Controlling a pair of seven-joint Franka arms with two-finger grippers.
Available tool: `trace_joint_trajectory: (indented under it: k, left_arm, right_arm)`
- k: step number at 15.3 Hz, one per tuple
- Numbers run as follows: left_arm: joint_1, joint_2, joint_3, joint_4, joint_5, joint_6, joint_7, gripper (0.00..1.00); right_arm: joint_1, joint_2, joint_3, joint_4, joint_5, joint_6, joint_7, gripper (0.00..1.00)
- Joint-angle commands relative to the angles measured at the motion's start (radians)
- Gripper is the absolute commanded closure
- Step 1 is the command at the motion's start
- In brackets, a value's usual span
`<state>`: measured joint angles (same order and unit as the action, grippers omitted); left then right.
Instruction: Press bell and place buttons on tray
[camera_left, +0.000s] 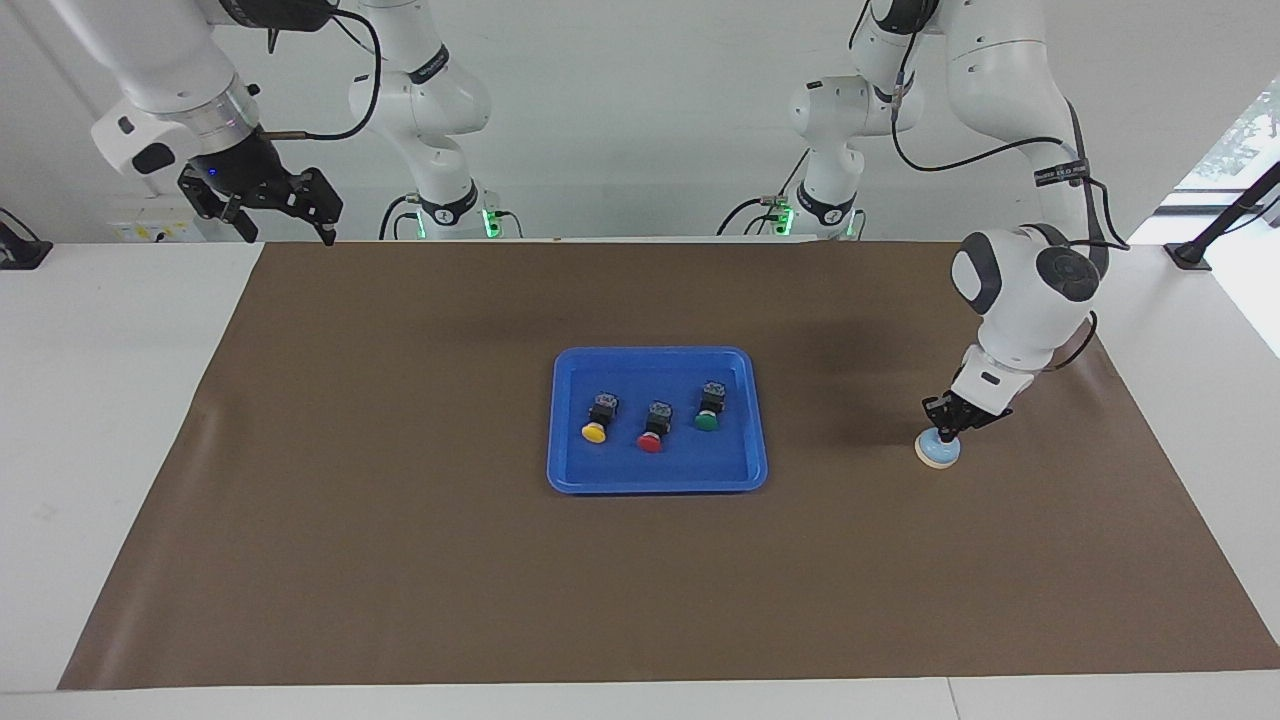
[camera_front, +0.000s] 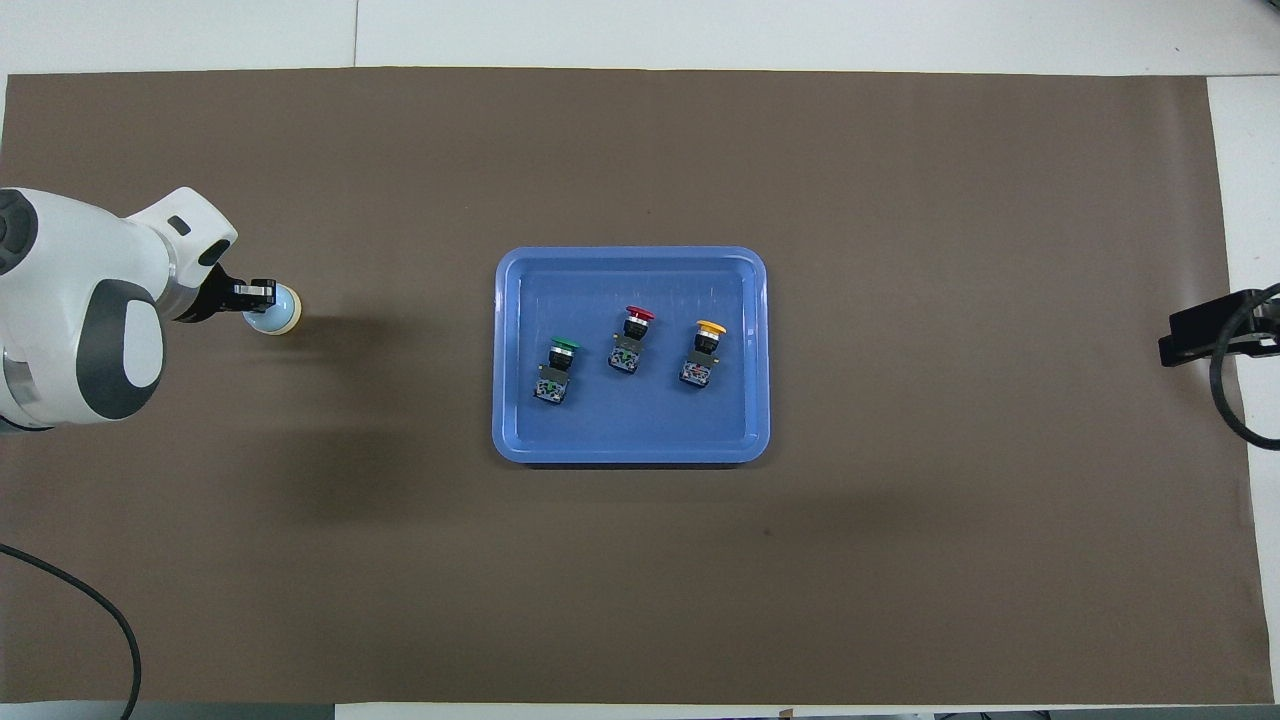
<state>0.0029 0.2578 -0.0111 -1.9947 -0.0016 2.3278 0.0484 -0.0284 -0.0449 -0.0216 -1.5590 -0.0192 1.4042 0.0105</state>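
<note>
Three buttons (camera_left: 652, 420), yellow, red, green, lie on one blue tray (camera_left: 580, 470); one bell (camera_left: 938, 450) sits directly beneath the left gripper (camera_left: 946, 432), fingers pinched together, touching it; the right gripper (camera_left: 285, 222) waits raised, fingers spread

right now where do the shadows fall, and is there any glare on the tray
Facing view: a soft dark patch lies on the brown mat between the tray and the bell, under the left gripper. Overhead view: a faint shadow trails from the bell toward the tray; only a weak sheen on its floor, no hard glare.
</note>
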Motion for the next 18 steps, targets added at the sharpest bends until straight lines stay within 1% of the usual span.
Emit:
trace_joint_trajectory:
  k: [1, 4, 5, 6, 7, 8, 9, 11, 13, 15, 18]
  left_arm:
    - [-0.001, -0.025, 0.014, 0.005, -0.011, -0.063, -0.001, 1.0]
    - [0.0, -0.046, 0.019, 0.175, -0.011, -0.354, -0.001, 1.0]
    - [0.0, -0.052, 0.019, 0.221, -0.011, -0.426, -0.001, 0.91]
    - [0.0, -0.063, 0.017, 0.265, -0.011, -0.5, -0.002, 0.72]
    - [0.0, -0.089, 0.017, 0.283, -0.012, -0.542, -0.008, 0.42]
    - [0.0, -0.135, 0.017, 0.278, -0.012, -0.554, -0.01, 0.11]
    - [0.0, -0.181, 0.017, 0.267, -0.012, -0.559, -0.01, 0.0]
    - [0.0, -0.27, 0.019, 0.261, -0.012, -0.603, -0.007, 0.0]
    - [0.0, -0.31, 0.02, 0.26, -0.012, -0.64, -0.016, 0.0]
    - [0.0, -0.316, 0.02, 0.267, -0.012, -0.651, -0.015, 0.0]
    - [0.0, -0.315, 0.019, 0.28, -0.015, -0.7, -0.016, 0.0]
  right_arm:
    - [-0.018, -0.015, 0.014, -0.018, -0.004, 0.002, -0.012, 0.0]
    - [-0.019, -0.015, 0.014, -0.018, -0.004, 0.002, -0.012, 0.0]
    - [-0.018, -0.015, 0.015, -0.018, -0.004, 0.002, -0.012, 0.0]
    - [-0.018, -0.015, 0.014, -0.018, -0.004, 0.002, -0.012, 0.0]
    - [-0.018, -0.015, 0.014, -0.018, -0.004, 0.002, -0.012, 0.0]
    - [-0.018, -0.015, 0.014, -0.018, -0.004, 0.002, -0.012, 0.0]
    - [-0.018, -0.015, 0.014, -0.018, -0.004, 0.002, -0.012, 0.0]
    - [-0.019, -0.015, 0.014, -0.018, -0.004, 0.002, -0.012, 0.0]
    - [-0.018, -0.015, 0.014, -0.018, -0.004, 0.002, -0.012, 0.0]
    - [-0.018, -0.015, 0.014, -0.018, -0.004, 0.002, -0.012, 0.0]
    - [-0.019, -0.015, 0.014, -0.018, -0.004, 0.002, -0.012, 0.0]
